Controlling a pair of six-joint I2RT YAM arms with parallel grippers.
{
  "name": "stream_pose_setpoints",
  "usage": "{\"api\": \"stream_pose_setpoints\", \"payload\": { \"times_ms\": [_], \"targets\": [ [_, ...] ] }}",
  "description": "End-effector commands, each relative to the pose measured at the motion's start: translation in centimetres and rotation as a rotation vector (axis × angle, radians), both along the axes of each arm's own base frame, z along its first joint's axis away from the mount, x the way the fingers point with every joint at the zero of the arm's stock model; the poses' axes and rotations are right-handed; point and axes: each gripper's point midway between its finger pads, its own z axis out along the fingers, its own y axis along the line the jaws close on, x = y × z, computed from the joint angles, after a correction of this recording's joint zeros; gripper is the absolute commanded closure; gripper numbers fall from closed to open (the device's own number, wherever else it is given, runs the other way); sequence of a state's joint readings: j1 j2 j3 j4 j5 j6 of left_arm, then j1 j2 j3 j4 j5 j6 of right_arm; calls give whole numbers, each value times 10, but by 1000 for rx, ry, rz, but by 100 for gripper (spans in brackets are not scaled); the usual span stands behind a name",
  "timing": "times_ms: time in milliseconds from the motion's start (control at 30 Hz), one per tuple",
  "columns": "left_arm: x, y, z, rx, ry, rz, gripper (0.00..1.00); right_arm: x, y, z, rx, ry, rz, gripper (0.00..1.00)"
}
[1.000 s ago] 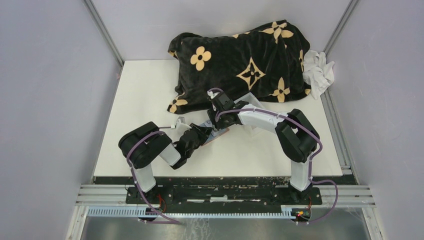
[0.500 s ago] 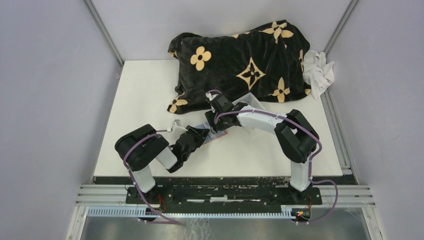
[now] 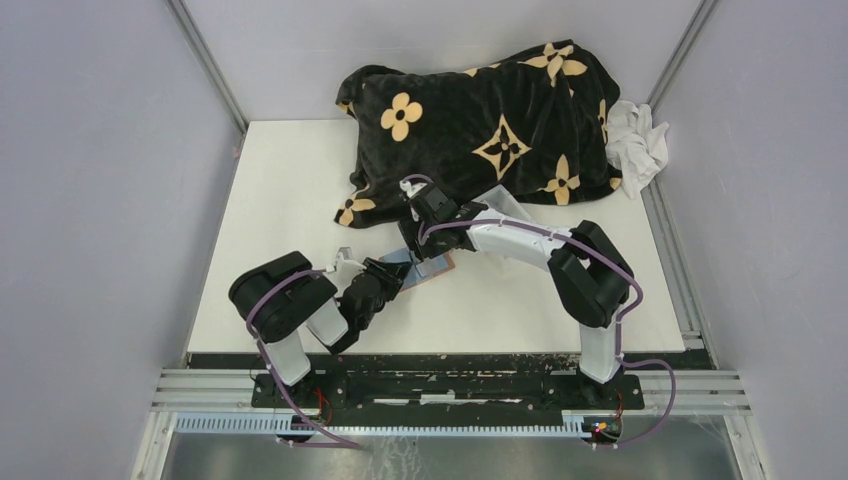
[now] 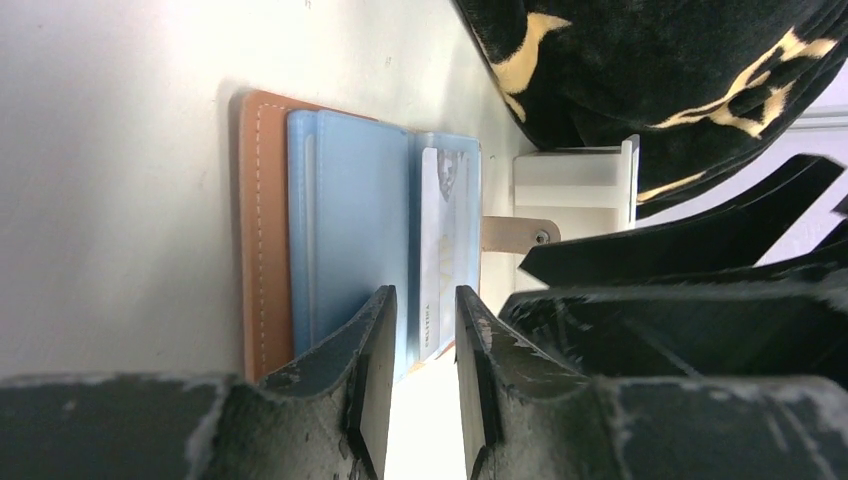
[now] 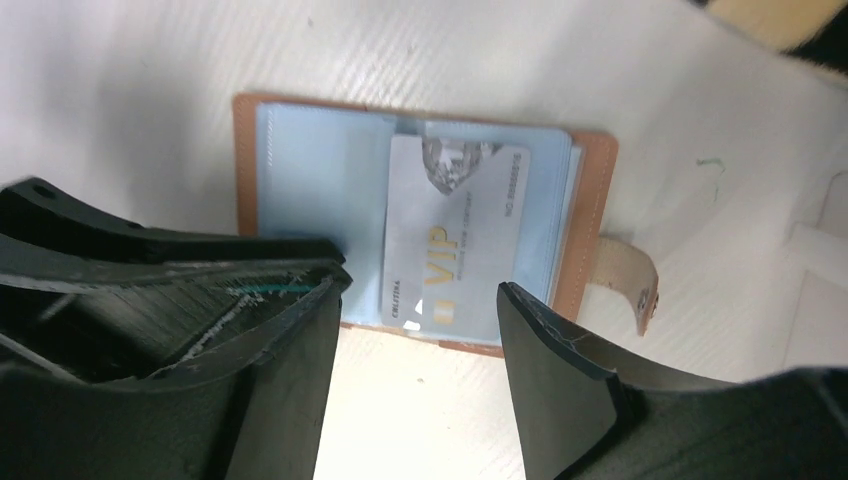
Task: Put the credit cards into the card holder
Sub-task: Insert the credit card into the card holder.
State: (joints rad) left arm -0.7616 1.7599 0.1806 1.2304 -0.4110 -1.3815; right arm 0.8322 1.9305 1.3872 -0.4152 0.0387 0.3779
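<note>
Lettering (image 5: 432, 243) on card (image 5: 478, 205), both wrist views

Card holder (image 5: 600, 200): tan leather, smooth, with a line of pale stitching along its edge; closing strap (image 5: 625, 275) of paler leather with a small metal stud. Inner sleeves (image 5: 310, 170): pale blue translucent plastic, slightly glossy. Credit card (image 5: 455, 235): silver-grey plastic, sheeny, with gold lettering. Table (image 3: 290, 200): white, matt, faintly ribbed. Left gripper (image 4: 423, 292) and right gripper (image 5: 422, 285): black matt plastic with fine layer lines, scuffed pale at the edges. Blanket (image 3: 480, 110): black plush cloth with tan motifs. Rag (image 3: 635, 145): white crumpled cloth. Base rail (image 3: 200, 385): bare brushed metal.
</note>
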Motion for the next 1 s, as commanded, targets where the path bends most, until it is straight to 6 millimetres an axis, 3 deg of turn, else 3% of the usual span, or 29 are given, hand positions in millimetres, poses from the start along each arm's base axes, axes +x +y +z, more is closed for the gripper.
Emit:
{"api": "stream_pose_setpoints", "payload": {
  "times_ms": [0, 333, 967],
  "targets": [
    [2, 4, 19, -61, -47, 35, 67, 17, 18, 24, 33, -55, -3, 35],
    [-3, 9, 9, -14, -17, 33, 87, 17, 20, 6, -62, -43, 6, 34],
    [-4, 13, -11, 115, 60, 32, 94, 15, 14, -20, -153, -10, 1, 34]
  ]
}}
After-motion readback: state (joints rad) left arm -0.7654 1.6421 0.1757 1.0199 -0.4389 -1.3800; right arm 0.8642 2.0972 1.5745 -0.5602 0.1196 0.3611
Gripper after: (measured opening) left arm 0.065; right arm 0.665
